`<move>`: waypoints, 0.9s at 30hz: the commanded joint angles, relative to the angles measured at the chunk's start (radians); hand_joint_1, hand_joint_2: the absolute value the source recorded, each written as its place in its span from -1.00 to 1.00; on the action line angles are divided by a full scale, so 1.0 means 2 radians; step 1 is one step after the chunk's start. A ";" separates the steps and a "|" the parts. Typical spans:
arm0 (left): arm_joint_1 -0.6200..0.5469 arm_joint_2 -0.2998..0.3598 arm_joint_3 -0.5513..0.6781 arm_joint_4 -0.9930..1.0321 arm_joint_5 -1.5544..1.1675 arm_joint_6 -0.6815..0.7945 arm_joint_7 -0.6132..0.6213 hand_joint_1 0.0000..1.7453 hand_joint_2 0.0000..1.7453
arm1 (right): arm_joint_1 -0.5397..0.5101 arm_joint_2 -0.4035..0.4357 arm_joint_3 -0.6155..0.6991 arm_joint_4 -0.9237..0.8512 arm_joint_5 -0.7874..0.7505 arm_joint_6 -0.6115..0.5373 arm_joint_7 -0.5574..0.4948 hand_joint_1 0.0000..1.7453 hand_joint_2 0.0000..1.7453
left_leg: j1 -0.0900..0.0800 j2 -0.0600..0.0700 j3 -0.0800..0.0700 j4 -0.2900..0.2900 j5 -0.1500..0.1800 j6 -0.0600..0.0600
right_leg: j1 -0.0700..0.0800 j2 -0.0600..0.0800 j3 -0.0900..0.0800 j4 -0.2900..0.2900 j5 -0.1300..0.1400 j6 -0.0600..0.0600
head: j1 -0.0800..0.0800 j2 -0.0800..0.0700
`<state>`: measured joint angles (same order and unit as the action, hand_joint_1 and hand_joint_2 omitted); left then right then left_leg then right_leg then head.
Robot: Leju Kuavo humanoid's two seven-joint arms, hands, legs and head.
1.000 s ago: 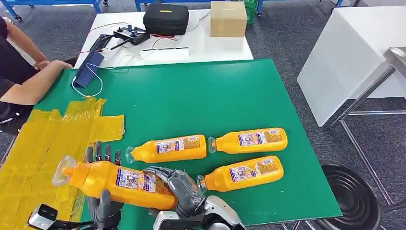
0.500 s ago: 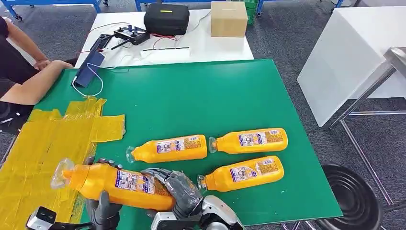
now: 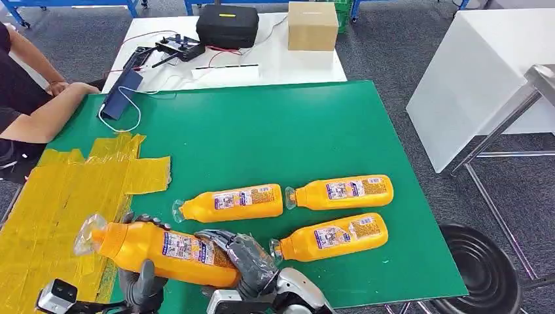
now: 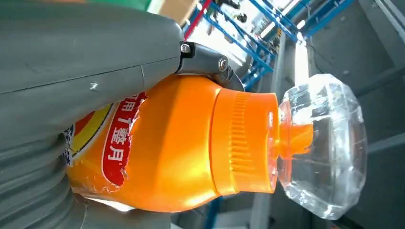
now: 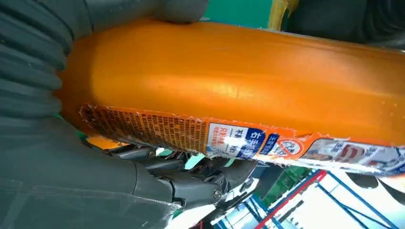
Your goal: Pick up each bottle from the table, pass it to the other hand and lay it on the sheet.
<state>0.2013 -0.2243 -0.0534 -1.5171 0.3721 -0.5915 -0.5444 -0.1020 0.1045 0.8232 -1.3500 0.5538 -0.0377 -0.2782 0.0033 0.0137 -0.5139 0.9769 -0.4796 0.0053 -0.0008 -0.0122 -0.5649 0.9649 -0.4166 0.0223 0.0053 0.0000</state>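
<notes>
Now bottle betw. both hands

Held orange bottle: red label band carries white characters "用了整月", seen in left wrist view. Remaining label print too small to read.

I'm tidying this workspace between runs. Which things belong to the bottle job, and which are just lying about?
Job:
held bottle, gripped by left hand and right hand
three lying bottles
yellow sheet

Lying about:
black case
cardboard box
controller
blue pouch
</notes>
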 commanded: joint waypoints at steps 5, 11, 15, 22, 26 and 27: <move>-0.019 0.042 0.025 -0.042 -0.102 0.083 -0.011 1.00 1.00 | 0.007 -0.023 -0.025 -0.039 0.018 -0.041 0.018 -1.00 1.00 | 0.000 -0.001 0.000 0.000 0.000 0.000 | 0.000 0.000 0.000 0.000 0.000 0.000 | 0.000 0.000; -0.215 0.132 0.144 0.118 -0.572 0.587 0.024 1.00 1.00 | -0.063 -0.065 -0.029 -0.056 -0.027 -0.030 0.042 -1.00 -1.00 | 0.001 -0.002 -0.002 0.001 0.001 -0.001 | 0.001 -0.001 -0.001 0.001 0.001 0.000 | 0.000 0.000; -0.207 0.144 0.140 0.163 -0.623 0.644 0.029 1.00 1.00 | -0.066 -0.077 -0.022 -0.058 -0.038 -0.039 0.044 -1.00 -1.00 | 0.000 0.000 0.001 -0.001 0.003 0.000 | 0.000 0.000 0.001 0.000 0.002 0.001 | 0.000 0.000; -0.206 0.142 0.137 0.157 -0.626 0.645 0.033 1.00 1.00 | -0.066 -0.077 -0.022 -0.060 -0.038 -0.039 0.044 -1.00 -1.00 | 0.000 -0.001 -0.001 0.000 0.003 0.000 | 0.000 0.000 -0.001 0.001 0.001 0.001 | 0.000 0.000; -0.206 0.142 0.137 0.157 -0.626 0.645 0.033 1.00 1.00 | -0.066 -0.077 -0.022 -0.060 -0.038 -0.039 0.044 -1.00 -1.00 | 0.000 -0.001 -0.002 0.000 0.002 0.000 | 0.000 0.000 -0.001 0.001 0.001 0.001 | 0.000 0.000; -0.206 0.142 0.137 0.157 -0.626 0.645 0.033 1.00 1.00 | -0.066 -0.077 -0.022 -0.060 -0.038 -0.039 0.044 -1.00 -1.00 | 0.000 -0.001 -0.002 0.000 0.002 0.000 | 0.000 0.000 -0.001 0.001 0.001 0.001 | 0.000 0.000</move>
<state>-0.1631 0.0515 0.2132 -1.2875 -0.8774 0.6973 -0.4818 -0.1934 -0.0141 0.7427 -1.4778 0.4845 -0.1137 -0.1968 0.0023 0.0136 -0.5177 0.9771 -0.4747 0.0049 -0.0011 -0.0125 -0.5683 0.9667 -0.4138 0.0249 0.0057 0.0000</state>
